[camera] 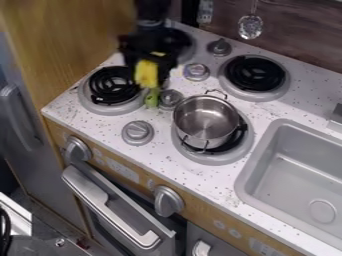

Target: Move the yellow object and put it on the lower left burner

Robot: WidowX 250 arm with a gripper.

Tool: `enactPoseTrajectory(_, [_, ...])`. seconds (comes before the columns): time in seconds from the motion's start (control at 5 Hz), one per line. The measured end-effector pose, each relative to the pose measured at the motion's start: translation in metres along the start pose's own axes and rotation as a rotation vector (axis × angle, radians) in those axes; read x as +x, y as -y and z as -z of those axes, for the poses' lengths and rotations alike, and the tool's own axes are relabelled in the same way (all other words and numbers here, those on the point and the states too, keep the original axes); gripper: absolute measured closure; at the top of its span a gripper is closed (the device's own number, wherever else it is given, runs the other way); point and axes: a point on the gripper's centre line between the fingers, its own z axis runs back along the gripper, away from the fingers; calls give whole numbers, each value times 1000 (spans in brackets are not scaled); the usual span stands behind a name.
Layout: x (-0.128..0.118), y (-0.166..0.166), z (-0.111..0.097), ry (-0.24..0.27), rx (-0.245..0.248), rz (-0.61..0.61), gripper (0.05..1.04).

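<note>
So the gripper (147, 68) is up around 11 o'clock in the camera view, pinching the yellow object (146, 74), green end (152, 98) pointing down. That puts it roughly at 2 o'clock from the lower left burner (111, 86). Metal pot (206, 120) sits on another burner (220, 157), about 4 o'clock from the lower left one.

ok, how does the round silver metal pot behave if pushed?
The round silver metal pot is probably stiff, given its metal wall. Its rim looks thin, so likely light. Sitting on a black coil burner, it may slide or rock.
</note>
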Motion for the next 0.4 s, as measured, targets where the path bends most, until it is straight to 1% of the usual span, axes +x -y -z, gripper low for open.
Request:
enactPoseTrajectory(0.2, [-14,-20,6,3,-31,-88,214])
enactPoseTrajectory(0.4, [-6,-37,8,32,-40,-135,214])
